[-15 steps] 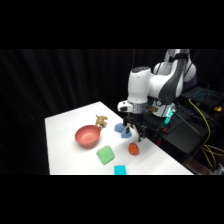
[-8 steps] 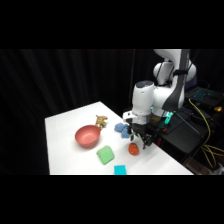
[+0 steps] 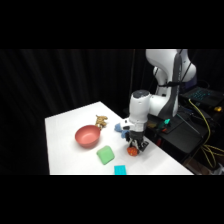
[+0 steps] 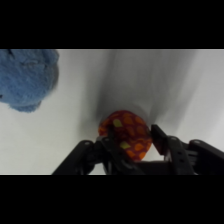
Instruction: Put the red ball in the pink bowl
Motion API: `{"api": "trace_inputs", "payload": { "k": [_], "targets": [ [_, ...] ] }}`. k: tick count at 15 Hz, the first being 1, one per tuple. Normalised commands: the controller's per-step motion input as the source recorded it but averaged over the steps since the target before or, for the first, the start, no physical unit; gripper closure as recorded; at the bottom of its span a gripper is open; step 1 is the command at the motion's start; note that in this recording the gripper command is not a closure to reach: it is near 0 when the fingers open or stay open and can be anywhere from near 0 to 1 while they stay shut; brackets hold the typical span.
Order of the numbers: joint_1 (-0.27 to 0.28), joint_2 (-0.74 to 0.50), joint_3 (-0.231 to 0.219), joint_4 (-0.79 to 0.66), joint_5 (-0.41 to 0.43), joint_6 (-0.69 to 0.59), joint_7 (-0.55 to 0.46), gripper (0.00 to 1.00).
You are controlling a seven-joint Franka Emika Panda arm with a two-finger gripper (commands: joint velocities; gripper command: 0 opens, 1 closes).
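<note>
Tool [image 4: 131, 150] is lowered to the desk [image 3: 65, 130], its fingers [image 4: 161, 141] flanking the red ball [image 4: 126, 134]; whether they clamp it cannot be told. Blue lumpy object [image 4: 26, 77] lies just beside the tool. Pink bowl [image 3: 88, 136] sits well apart from it.

White table [image 3: 65, 135] carries pink bowl [image 3: 88, 136], red ball [image 3: 132, 150], green block [image 3: 105, 155], blue lump [image 3: 120, 128].
</note>
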Motion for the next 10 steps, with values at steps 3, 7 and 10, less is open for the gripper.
{"api": "trace_inputs", "payload": {
  "k": [3, 7, 10],
  "targets": [
    [0.191, 0.06, -0.175, 0.14, -0.169, 0.07, 0.12, 0.97],
    [0.278, -0.19, -0.275, 0.06, -0.168, -0.21, 0.25, 0.16],
    [0.206, -0.48, -0.246, 0.04, -0.218, -0.66, 0.33, 0.16]
  ]
}}
